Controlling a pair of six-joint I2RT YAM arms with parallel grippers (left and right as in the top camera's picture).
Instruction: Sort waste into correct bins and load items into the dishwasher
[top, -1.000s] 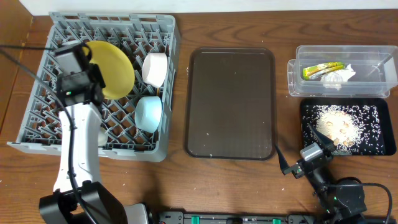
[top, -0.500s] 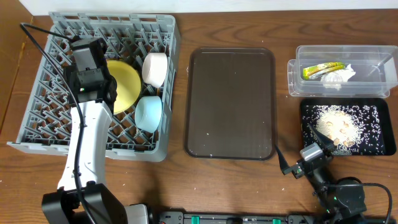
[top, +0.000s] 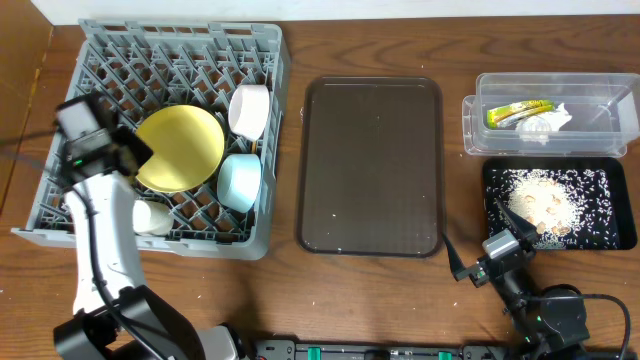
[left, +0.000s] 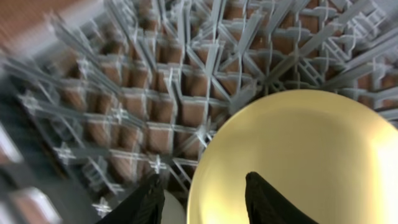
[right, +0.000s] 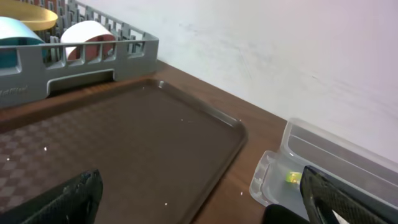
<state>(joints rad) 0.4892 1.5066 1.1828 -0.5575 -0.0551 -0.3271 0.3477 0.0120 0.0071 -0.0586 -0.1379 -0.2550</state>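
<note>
Overhead: large square grey plastic dish rack (top: 120, 50) at table's left edge holds round yellow plate (top: 182, 148), white bowl (top: 250, 110), light blue bowl (top: 240, 182), small white cup (top: 150, 217); left gripper (top: 135, 158) at plate's left rim; right gripper (top: 452, 262) near front-right corner | Left wrist: fingers (left: 261, 196) parted, straddling plate's rim | Right wrist: fingers (right: 68, 199) spread wide over dark brown serving tray (right: 155, 130)

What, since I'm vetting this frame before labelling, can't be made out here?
Small white cup: overhead, partly hidden by the left arm.
Left gripper: overhead, hidden under its own wrist; only the wrist view shows it.
Dish rack: left wrist view, left side motion-blurred.
Clear tub: right wrist view, cut off by the bottom edge; contents just a yellow speck.
Chopsticks: not discernible in any view.
</note>
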